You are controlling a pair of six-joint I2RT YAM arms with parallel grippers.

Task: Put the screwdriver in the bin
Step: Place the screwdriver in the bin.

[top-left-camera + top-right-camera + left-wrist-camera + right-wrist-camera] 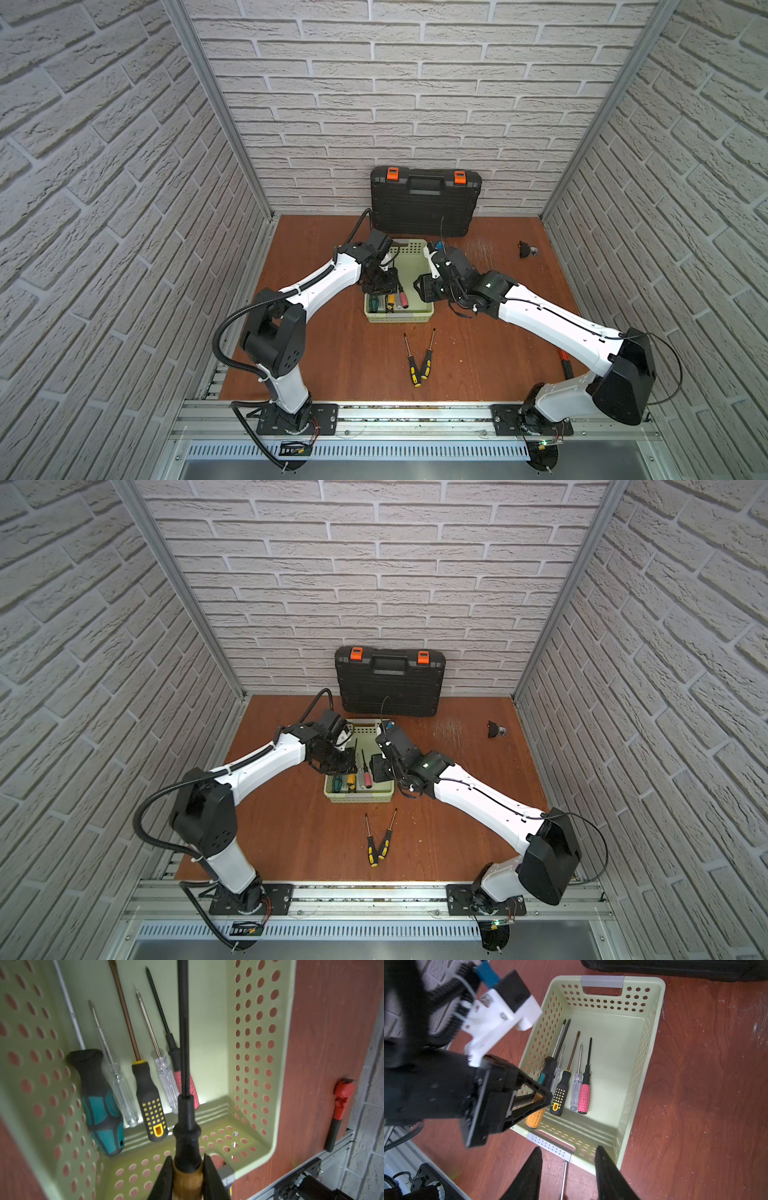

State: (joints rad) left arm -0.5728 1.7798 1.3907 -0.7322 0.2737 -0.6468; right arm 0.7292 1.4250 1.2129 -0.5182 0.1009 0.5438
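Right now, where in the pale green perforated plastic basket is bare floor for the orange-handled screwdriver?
Bare floor runs between the pink-handled screwdriver and the basket wall nearest the right arm. Crowded: five screwdrivers fill the side beneath the left gripper.

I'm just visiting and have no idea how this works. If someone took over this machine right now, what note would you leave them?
Left gripper: shut on the orange-handled screwdriver, held over the left side of the bin, not yet released.
Right gripper: open, empty, by the bin's near end.
Done: five screwdrivers lie in the bin.
To do: release the held one; two black-and-yellow screwdrivers lie on the table in front of the bin.
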